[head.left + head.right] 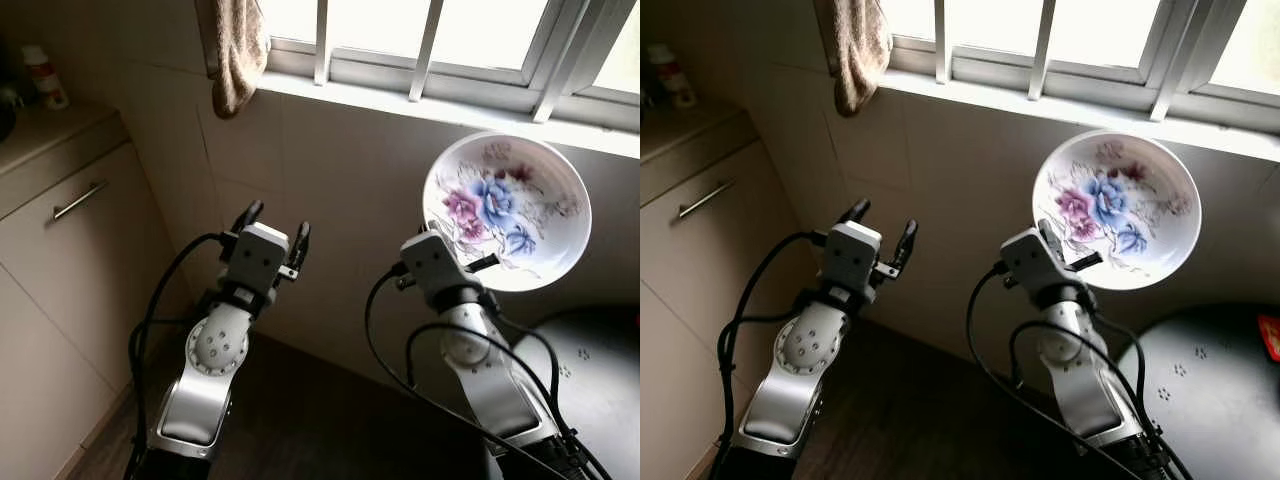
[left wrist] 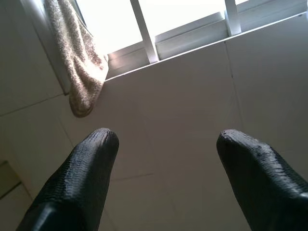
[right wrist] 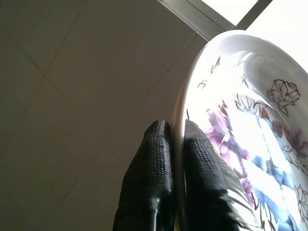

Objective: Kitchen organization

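**Floral plate held aloft by the window**

Right hand [image 1: 452, 262] clamped on the rim of the floral plate [image 1: 508, 208], raised on edge near the window sill [image 1: 400, 100], probably for carrying. Left hand [image 1: 272, 232] spread, holding nothing. No readable writing; bottle [image 1: 44, 76] label too small.

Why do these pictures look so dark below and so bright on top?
Eye views: the window is blown out, backlighting the wall and floor into shade. Left wrist view: the claw is a dark silhouette. Right wrist view: glare whitens the bowl.
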You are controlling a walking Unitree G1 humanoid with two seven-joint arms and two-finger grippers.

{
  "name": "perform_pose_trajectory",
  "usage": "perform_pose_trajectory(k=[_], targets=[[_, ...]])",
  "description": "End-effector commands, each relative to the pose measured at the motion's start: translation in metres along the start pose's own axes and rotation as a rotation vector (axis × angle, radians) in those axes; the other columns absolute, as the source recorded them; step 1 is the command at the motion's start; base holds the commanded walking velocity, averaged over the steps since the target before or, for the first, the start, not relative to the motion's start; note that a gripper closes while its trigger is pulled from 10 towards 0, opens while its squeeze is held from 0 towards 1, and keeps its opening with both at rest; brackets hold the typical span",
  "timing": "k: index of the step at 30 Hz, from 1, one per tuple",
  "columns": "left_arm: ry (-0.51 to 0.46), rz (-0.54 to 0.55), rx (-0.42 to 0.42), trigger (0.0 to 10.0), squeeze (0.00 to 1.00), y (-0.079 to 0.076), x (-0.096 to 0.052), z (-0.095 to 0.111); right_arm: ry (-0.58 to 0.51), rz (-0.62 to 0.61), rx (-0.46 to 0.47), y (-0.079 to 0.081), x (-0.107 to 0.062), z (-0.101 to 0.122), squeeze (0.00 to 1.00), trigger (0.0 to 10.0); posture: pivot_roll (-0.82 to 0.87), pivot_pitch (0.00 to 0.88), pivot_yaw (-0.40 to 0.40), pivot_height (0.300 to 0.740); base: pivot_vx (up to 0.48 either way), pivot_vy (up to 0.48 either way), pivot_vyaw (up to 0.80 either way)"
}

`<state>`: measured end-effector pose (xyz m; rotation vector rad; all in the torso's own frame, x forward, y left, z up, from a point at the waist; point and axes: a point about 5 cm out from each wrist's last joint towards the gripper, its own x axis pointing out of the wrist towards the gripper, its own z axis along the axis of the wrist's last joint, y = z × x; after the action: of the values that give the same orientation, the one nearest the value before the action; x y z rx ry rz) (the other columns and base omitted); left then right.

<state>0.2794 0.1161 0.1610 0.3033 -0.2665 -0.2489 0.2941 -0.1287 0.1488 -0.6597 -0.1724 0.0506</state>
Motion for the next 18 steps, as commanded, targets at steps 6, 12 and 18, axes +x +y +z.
perform_pose_trajectory(k=[6,12,18], targets=[[-0.031,-0.013,-0.017,10.0,0.00,-0.005,0.001,0.007,-0.118,0.023,-0.022,-0.002,-0.001,0.016,0.00,0.0,0.07,0.000,-0.056,0.740,0.000,0.000,0.80],[-0.032,-0.011,-0.018,10.0,0.00,-0.005,0.001,0.006,-0.160,0.057,-0.009,0.003,-0.002,0.021,0.00,0.0,0.07,0.000,-0.058,0.740,0.000,0.000,0.80],[-0.043,-0.006,-0.015,10.0,0.00,-0.004,0.001,0.008,-0.188,0.085,0.006,0.006,-0.003,0.024,0.00,0.0,0.07,0.000,-0.057,0.740,0.000,0.000,0.80]])
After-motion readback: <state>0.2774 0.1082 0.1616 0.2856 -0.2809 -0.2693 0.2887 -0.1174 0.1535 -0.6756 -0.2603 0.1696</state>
